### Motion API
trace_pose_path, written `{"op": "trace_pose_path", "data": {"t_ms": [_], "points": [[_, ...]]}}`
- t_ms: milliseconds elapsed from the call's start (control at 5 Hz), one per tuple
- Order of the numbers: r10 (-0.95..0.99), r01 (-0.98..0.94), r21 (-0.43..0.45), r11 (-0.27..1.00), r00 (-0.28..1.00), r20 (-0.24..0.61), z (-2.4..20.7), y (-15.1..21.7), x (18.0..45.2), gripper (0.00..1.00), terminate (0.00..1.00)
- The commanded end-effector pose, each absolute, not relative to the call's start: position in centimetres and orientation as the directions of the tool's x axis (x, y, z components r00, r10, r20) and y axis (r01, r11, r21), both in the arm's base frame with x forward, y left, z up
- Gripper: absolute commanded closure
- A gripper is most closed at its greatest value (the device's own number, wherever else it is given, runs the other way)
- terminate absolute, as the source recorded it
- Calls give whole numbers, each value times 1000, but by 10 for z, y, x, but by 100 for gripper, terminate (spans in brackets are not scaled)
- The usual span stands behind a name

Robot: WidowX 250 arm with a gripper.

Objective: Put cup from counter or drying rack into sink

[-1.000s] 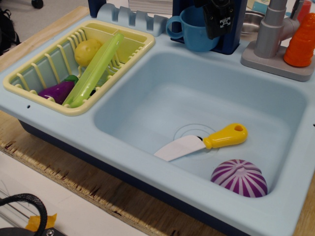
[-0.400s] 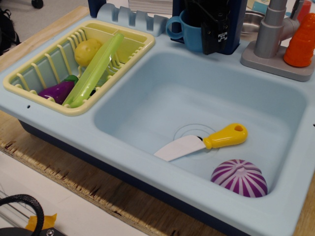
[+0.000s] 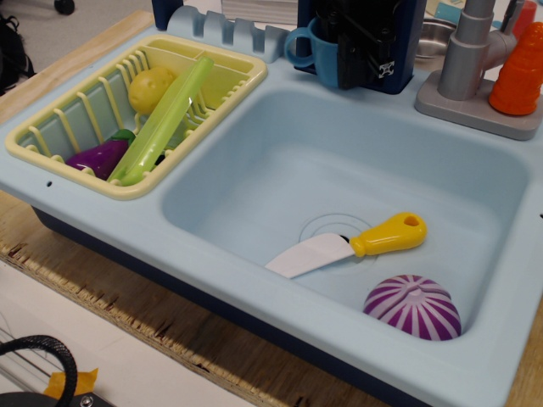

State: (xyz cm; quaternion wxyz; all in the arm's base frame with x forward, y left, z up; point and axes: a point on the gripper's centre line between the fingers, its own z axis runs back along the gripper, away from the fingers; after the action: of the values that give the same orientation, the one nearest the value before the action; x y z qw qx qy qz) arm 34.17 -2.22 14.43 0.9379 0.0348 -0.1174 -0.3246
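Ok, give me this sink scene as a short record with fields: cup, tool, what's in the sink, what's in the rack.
cup: blue cup on the counter behind the sink, handle to the left, mostly hidden by the tool
tool: black tool down over the cup; open or shut cannot be told
sink: sink holds a yellow-handled knife across the drain ring and a purple striped half-ball
rack: yellow rack holds a long green piece, a yellow ball and an aubergine
task state: cup not yet in the sink

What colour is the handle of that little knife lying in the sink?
Yellow. The knife has a white blade, shown clearly in the only view, observation.image.
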Motion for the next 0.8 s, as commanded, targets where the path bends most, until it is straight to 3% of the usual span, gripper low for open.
{"op": "trace_pose_path", "data": {"t_ms": [0, 200, 600], "points": [[-532, 495, 203, 845, 816, 225, 179, -22, 315, 100, 0], [-462, 423, 202, 884, 859, 222, 181, -19, 297, 100, 0], [-293, 282, 79, 956, 929, 228, 143, -23, 259, 100, 0]]}}
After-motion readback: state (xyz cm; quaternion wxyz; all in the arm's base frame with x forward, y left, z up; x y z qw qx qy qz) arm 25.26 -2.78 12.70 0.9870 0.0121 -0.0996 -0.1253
